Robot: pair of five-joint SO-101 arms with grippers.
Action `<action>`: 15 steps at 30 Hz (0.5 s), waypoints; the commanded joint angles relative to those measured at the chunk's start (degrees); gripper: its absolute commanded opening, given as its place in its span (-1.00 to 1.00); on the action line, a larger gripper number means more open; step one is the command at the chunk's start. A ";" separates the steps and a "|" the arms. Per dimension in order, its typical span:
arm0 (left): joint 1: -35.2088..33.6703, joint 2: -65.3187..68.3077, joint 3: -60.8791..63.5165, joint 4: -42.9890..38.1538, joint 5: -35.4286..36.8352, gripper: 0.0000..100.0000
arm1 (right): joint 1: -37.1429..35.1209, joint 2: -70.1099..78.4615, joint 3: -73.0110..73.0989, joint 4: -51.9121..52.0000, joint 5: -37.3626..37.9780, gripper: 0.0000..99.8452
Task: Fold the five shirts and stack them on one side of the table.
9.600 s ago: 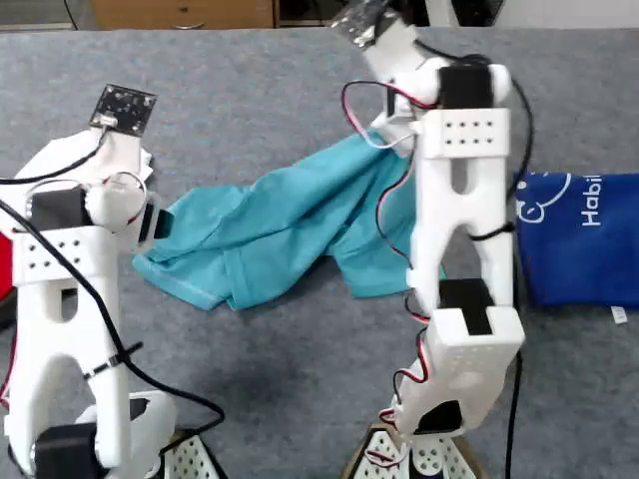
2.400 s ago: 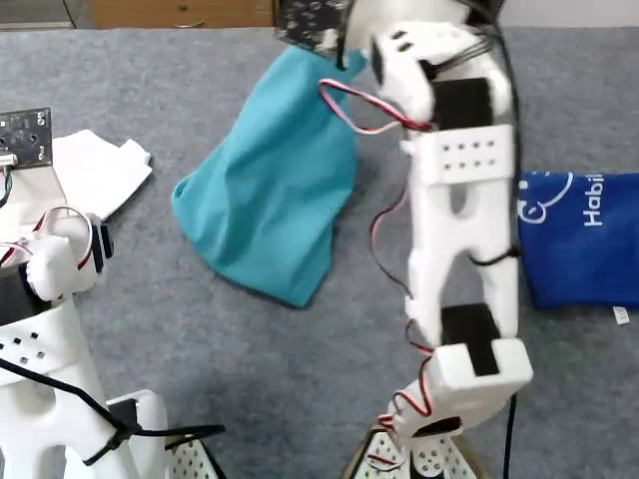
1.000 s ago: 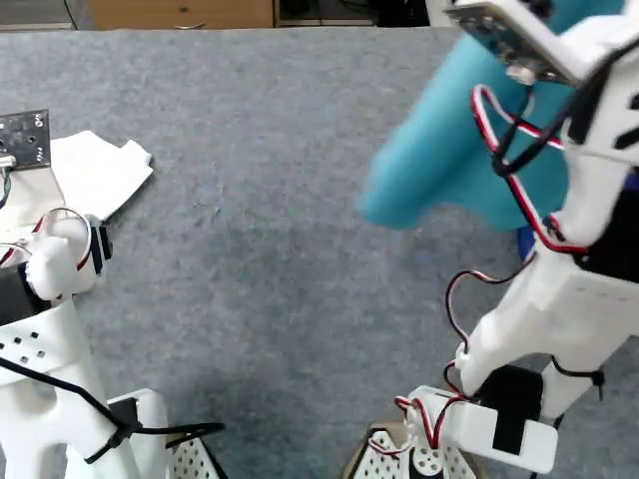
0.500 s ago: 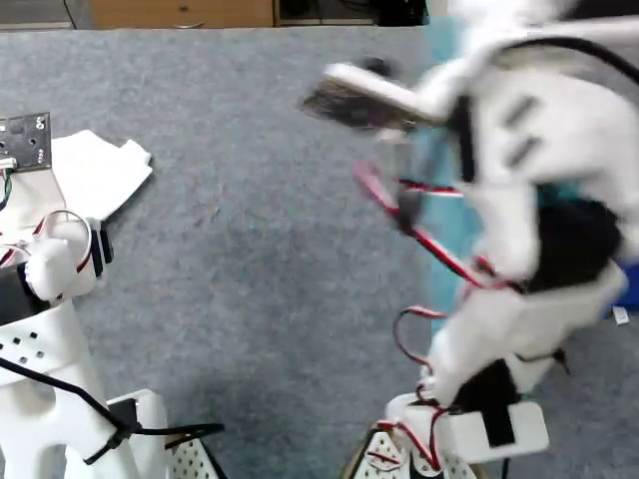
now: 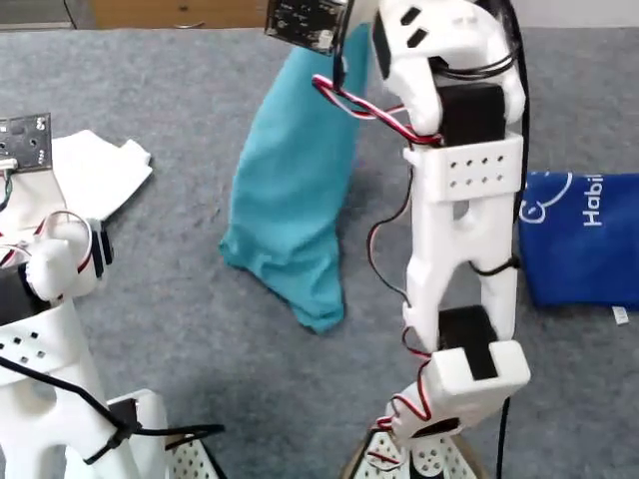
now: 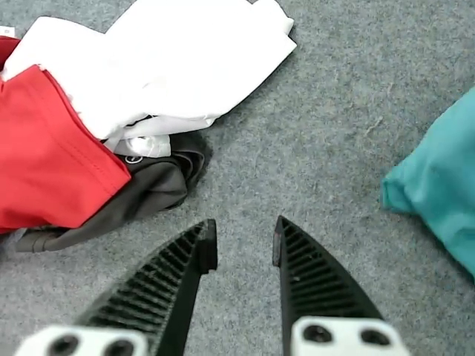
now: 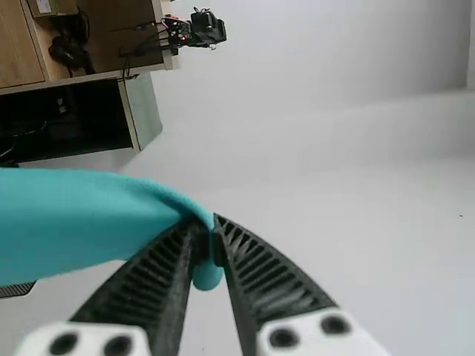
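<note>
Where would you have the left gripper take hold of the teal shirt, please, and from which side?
Grip the free lower corner nearest the left gripper, coming in low from that arm's side. The teal shirt hangs bunched from the right gripper, and its lower end reaches the table, so that corner likely offers an exposed edge.

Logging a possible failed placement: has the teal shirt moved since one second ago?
Yes. The teal shirt, clamped in the right gripper, has swung left in the high view, away from the blue shirt.
</note>
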 commanded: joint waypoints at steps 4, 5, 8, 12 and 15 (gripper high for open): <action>4.22 -0.92 1.85 0.44 0.35 -0.73 | 4.35 -0.48 1.54 -1.58 0.44 -1.00; 5.36 -0.92 1.85 0.44 0.35 -0.73 | 6.02 -0.04 2.77 -1.67 0.44 -1.00; 9.23 -0.84 2.02 0.44 0.35 -0.73 | 11.82 1.71 5.49 -1.67 0.44 -1.00; 16.53 -0.22 3.87 0.00 0.35 -0.72 | 18.77 2.68 8.84 -1.49 0.35 -1.00; 24.62 0.48 7.56 -0.09 0.35 -0.72 | 22.29 2.68 11.30 0.35 0.26 -1.00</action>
